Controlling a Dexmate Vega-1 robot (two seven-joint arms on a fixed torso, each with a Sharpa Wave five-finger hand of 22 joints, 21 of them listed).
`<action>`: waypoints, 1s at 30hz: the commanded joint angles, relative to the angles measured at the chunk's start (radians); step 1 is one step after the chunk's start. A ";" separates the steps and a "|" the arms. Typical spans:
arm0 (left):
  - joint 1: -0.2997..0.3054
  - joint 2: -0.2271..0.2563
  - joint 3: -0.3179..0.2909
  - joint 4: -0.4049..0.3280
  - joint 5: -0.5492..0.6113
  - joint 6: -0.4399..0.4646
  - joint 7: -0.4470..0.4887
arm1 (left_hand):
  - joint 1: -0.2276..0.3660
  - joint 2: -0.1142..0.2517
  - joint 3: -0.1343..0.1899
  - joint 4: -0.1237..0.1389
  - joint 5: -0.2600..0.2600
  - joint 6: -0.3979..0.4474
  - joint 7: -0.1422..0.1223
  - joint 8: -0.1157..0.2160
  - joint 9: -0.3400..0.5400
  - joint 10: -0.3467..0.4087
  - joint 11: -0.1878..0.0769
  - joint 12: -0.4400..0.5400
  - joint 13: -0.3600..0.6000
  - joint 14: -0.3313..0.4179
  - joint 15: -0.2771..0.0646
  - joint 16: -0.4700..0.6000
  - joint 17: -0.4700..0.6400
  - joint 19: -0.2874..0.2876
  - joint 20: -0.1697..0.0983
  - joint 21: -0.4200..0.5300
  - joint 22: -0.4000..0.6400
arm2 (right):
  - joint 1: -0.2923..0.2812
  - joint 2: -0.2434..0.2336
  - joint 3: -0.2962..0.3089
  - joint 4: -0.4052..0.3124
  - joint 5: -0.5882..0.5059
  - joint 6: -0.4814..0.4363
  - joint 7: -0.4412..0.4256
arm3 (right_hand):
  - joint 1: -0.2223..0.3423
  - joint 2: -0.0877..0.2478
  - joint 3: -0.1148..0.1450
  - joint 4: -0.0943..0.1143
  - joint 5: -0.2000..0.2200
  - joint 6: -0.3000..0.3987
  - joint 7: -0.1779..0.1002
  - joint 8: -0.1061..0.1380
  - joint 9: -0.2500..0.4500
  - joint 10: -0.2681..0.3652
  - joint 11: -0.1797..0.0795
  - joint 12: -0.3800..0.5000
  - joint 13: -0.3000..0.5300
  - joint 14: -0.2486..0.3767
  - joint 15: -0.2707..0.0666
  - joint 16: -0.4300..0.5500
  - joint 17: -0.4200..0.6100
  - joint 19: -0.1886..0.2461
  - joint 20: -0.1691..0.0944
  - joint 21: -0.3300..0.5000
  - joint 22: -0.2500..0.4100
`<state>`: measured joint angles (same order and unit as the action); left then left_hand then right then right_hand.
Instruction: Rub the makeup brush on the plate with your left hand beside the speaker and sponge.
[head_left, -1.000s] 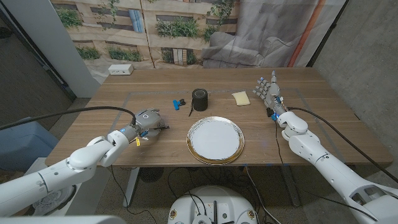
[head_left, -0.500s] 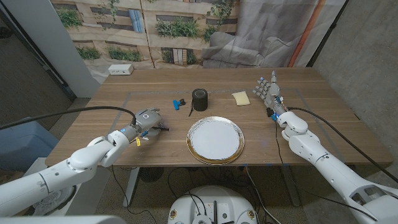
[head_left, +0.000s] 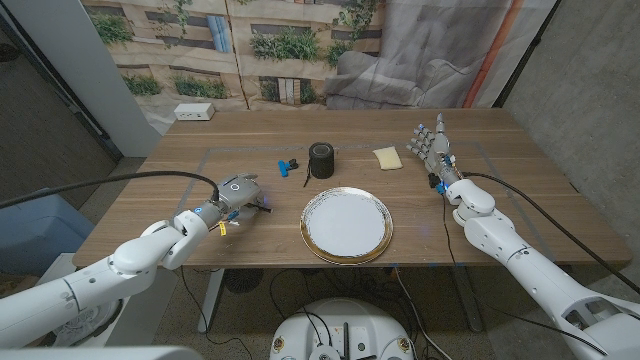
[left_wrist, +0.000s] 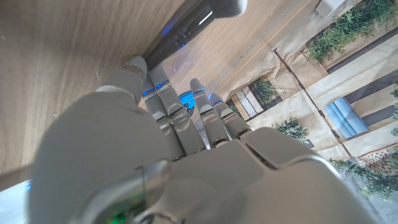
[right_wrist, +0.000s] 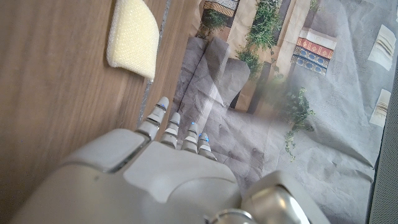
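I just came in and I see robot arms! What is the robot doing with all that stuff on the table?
It is getting ready to rub a makeup brush on the plate. A small blue item lies untouched next to the black speaker, with a yellow sponge on the speaker's other side. The left hand is over the table, holding the brush. The right hand waits near the sponge, fingers spread.

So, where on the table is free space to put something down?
Bare wood lies between the plate and the right hand, and also along the far edge behind the speaker, up to the white box. It is crowded in the middle: the speaker and sponge stand close together, with the plate near them.
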<state>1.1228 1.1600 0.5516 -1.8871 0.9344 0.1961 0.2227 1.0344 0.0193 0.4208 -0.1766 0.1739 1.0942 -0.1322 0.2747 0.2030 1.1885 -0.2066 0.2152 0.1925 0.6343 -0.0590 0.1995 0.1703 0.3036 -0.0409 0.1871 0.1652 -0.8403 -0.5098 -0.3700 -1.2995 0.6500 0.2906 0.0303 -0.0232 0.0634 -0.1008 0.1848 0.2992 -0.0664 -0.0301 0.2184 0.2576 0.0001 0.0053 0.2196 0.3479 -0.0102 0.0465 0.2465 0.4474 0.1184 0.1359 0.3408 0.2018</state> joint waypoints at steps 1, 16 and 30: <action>0.007 0.021 -0.012 0.010 -0.019 -0.041 0.054 | 0.014 0.004 -0.004 0.000 0.001 0.050 -0.036 0.006 0.002 0.041 -0.021 0.010 0.006 0.017 -0.158 0.003 0.004 0.016 -0.022 0.006 0.003 | 0.000 0.000 0.000 0.000 0.000 0.001 0.000 | 0.001 0.101 0.000 0.005 0.006 -0.009 0.001 0.005 0.003 -0.009 0.001 0.006 0.003 0.000 0.009 0.003 0.003 -0.002 0.008 0.004 0.006; -0.005 0.053 -0.042 0.027 -0.045 -0.126 0.122 | 0.046 -0.001 -0.018 -0.003 -0.001 0.087 -0.033 0.004 -0.012 0.091 -0.021 0.015 0.005 0.049 -0.167 0.006 0.007 0.032 -0.037 0.007 0.003 | 0.000 0.000 0.000 0.000 0.000 0.000 0.000 | 0.001 0.101 0.000 0.005 0.006 -0.008 0.002 0.005 0.003 -0.009 0.001 0.006 0.003 -0.001 0.007 0.003 0.003 -0.001 0.007 0.004 0.006; 0.019 0.082 -0.100 -0.023 -0.076 -0.138 0.162 | 0.059 -0.008 -0.028 -0.001 -0.002 0.095 -0.033 -0.003 -0.016 0.106 -0.021 0.013 0.003 0.049 -0.167 0.000 0.006 0.031 -0.041 0.004 0.003 | 0.000 0.000 0.000 0.000 0.000 0.000 0.000 | 0.002 0.101 0.000 0.005 0.006 -0.008 0.001 0.005 0.003 -0.008 0.002 0.007 0.003 0.000 0.008 0.003 0.003 -0.001 0.007 0.004 0.006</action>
<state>1.1300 1.2206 0.4924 -1.8786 0.8803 0.0755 0.3504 1.0810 0.0071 0.3948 -0.1783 0.1661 1.1833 -0.1645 0.2739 0.1839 1.2778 -0.2183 0.2236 0.1931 0.6773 -0.0663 0.1996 0.1747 0.3286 -0.0409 0.1872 0.1652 -0.8401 -0.5098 -0.3700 -1.2989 0.6499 0.2911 0.0307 -0.0232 0.0634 -0.1008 0.1848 0.2992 -0.0664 -0.0301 0.2184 0.2576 0.0001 0.0053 0.2196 0.3480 -0.0102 0.0465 0.2465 0.4474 0.1184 0.1359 0.3408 0.2018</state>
